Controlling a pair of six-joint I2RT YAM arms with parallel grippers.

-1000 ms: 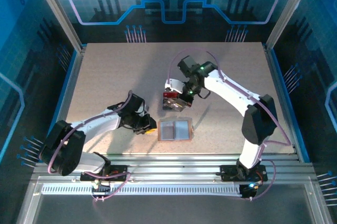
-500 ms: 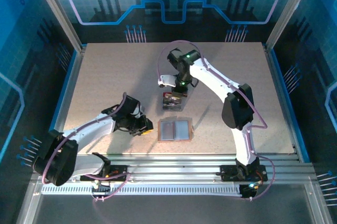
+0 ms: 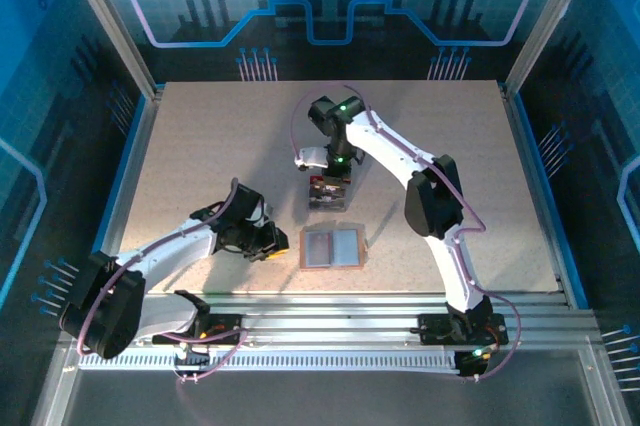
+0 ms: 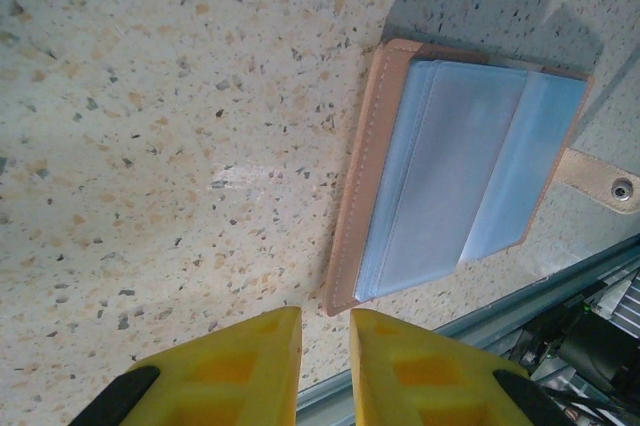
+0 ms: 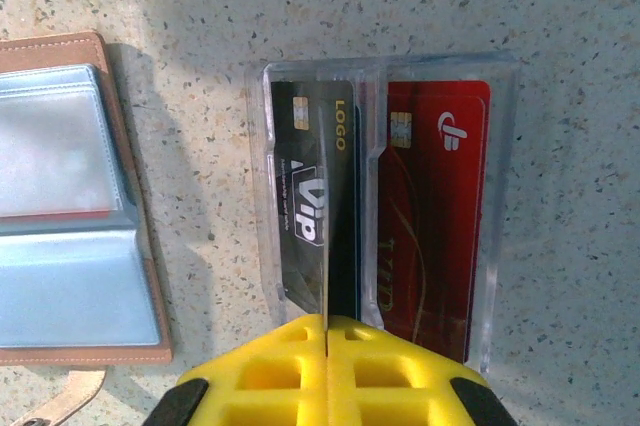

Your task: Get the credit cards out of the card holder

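My right claw (image 5: 327, 326) is pressed together on what looks like a thin card (image 5: 331, 216) held on edge, over the left compartment of the clear tray (image 5: 507, 196). There a dark card (image 5: 300, 196) lies flat, with a red card (image 5: 435, 206) in the compartment beside it. I judge this to be the setting-down step. Next I should lower a touch, let go inside the tray walls, and rise straight so the divider isn't caught. The card holder (image 4: 450, 176) lies open on the tabletop (image 4: 150, 146), near the tray but apart from it. I cannot tell whether its pale pockets hide another card. My left claw (image 4: 325, 321) hovers just beside the holder's near corner, its fingers a narrow gap apart with nothing between them. The holder sits close to the metal rail (image 4: 520, 316) at the near edge, so room is tight there. Bare tabletop lies wide to the left, right and far side.
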